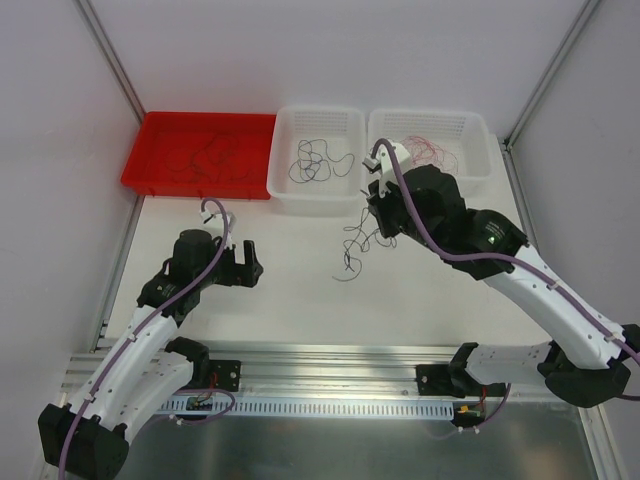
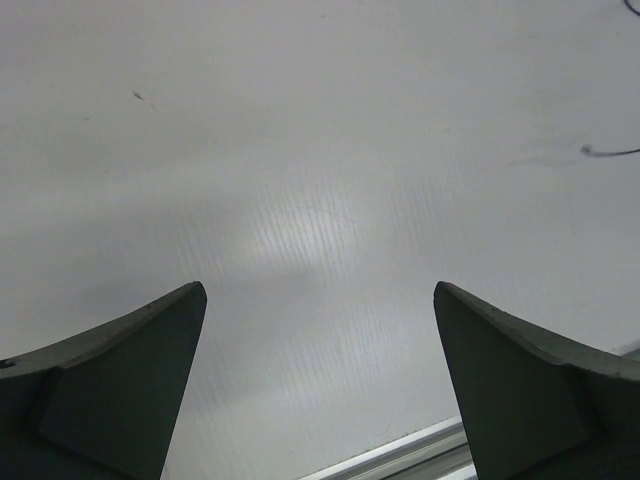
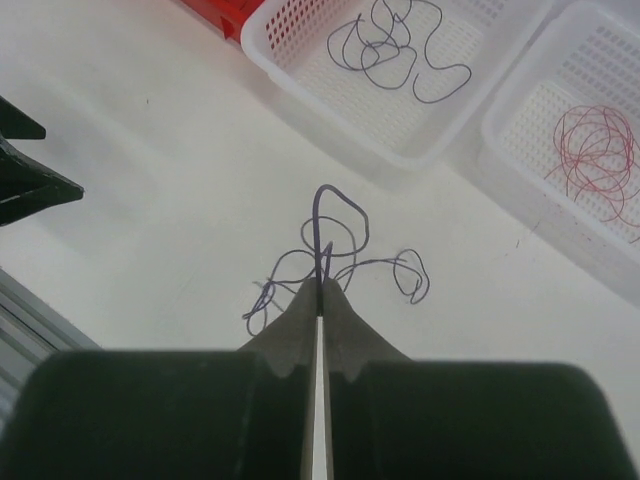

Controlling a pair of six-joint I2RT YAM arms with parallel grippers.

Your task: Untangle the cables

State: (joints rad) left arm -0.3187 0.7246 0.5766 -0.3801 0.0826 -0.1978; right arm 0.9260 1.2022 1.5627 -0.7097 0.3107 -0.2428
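Right tool pinches purple cables near 2 white baskets, red tray.

I'm driving this from afar, and it looks like a robotics lab cell: a bare white table, plain white wall panels on aluminium posts at the upper corners, an extrusion rail along the bottom.

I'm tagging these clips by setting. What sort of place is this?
Most likely a robotics lab test cell: a white table boxed in by white panels, a left arm and right arm mounted on a metal rail, and a red basket beside white baskets holding thin wires.
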